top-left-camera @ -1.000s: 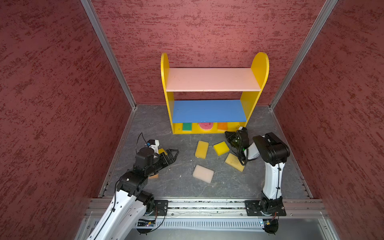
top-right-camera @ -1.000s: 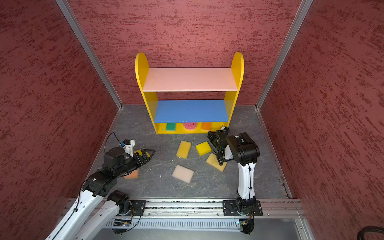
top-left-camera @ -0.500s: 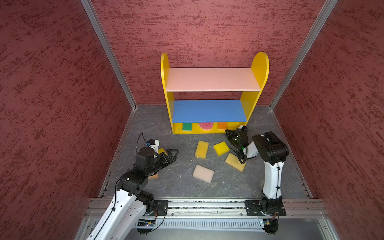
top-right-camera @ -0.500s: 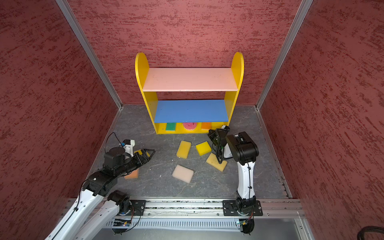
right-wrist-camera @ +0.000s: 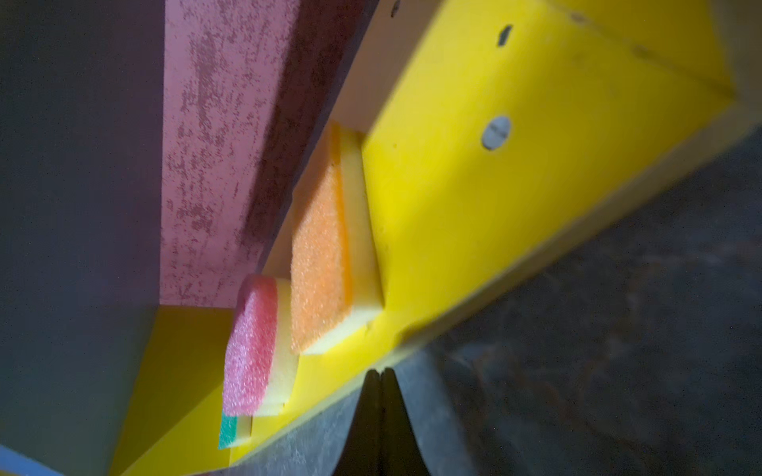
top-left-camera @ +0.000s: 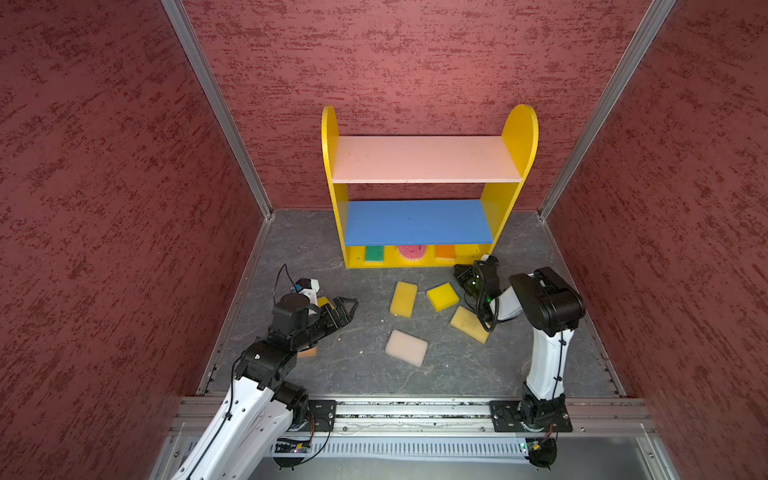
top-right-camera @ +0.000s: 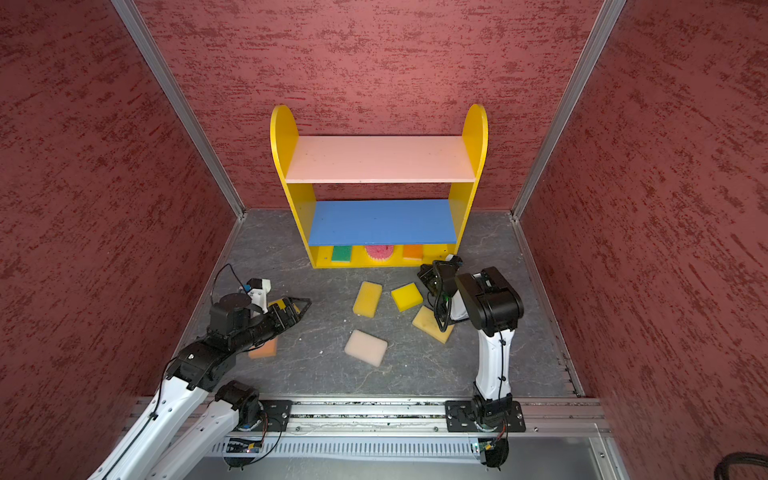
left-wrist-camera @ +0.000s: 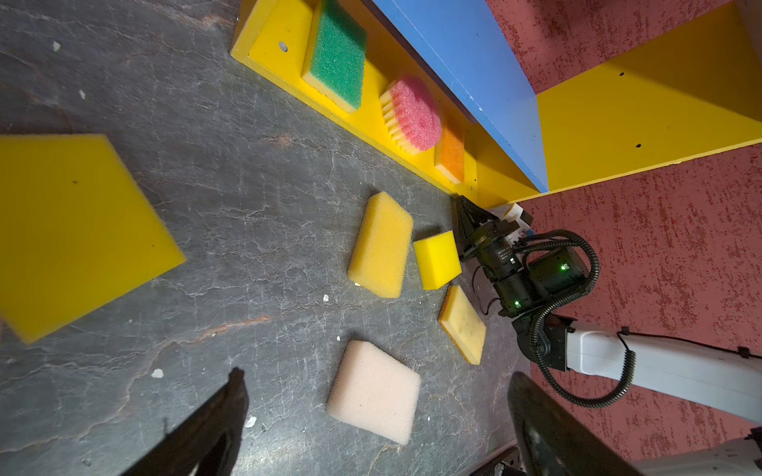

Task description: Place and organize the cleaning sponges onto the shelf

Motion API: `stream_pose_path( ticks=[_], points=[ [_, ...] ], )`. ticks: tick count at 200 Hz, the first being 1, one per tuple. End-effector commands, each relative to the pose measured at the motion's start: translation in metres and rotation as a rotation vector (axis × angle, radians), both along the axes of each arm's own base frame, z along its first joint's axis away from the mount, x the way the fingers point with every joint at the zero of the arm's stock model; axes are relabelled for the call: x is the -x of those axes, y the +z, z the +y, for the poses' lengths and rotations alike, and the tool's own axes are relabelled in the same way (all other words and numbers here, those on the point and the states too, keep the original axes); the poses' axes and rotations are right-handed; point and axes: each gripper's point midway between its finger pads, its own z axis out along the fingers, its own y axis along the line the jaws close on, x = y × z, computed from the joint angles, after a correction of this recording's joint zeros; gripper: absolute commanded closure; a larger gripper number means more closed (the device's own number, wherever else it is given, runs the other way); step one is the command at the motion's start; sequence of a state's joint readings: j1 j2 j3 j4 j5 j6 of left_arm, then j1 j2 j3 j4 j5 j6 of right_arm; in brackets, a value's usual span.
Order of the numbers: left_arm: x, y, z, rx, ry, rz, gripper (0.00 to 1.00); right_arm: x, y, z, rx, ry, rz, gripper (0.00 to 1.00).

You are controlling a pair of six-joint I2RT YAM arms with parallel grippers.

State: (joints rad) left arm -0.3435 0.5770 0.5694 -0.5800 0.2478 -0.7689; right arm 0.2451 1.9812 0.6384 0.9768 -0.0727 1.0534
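Your left gripper (top-left-camera: pixel 351 311): open, empty. Cream sponge (top-left-camera: pixel 406 348) ahead, toward the middle, farther from your closed right gripper (top-left-camera: pixel 459 272).

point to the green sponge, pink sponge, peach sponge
green sponge (left-wrist-camera: pixel 338 62), left wrist view, green face
pink sponge (left-wrist-camera: pixel 414 111), left wrist view, pink face
peach sponge (top-left-camera: pixel 406 347), in a top view, upper face

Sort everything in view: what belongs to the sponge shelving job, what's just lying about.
Job: shelf; on it, green sponge, pink round sponge, orange sponge; on the floor, golden sponge, bright yellow sponge, tan sponge, peach sponge, flat yellow sponge, second orange sponge.
Lying about: white crumbs on the floor.
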Motion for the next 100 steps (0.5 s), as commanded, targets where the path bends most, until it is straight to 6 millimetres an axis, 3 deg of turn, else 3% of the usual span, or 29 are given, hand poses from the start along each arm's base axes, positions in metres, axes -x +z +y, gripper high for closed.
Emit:
stream_pose_path(
  ticks=[1,29,42,67,100],
  points=[
    [-0.004,0.017,-0.006,0.007,-0.034,-0.057,0.02,0.013,0.028,-0.002,0.120,0.023,-0.025,1.00],
    [-0.003,0.015,-0.007,0.001,-0.051,-0.053,0.02,0.042,0.056,-0.002,0.270,0.073,-0.021,1.00],
    [-0.001,0.011,-0.009,-0.007,-0.063,-0.037,0.02,0.055,0.065,0.003,0.341,0.112,-0.008,0.93],
    [0.002,0.000,-0.013,-0.018,-0.096,-0.001,0.04,0.088,0.070,0.019,0.460,0.214,0.040,0.84],
    [0.010,-0.020,-0.022,-0.037,-0.142,0.047,0.06,0.129,0.072,0.036,0.560,0.264,0.061,0.81]
  ],
)
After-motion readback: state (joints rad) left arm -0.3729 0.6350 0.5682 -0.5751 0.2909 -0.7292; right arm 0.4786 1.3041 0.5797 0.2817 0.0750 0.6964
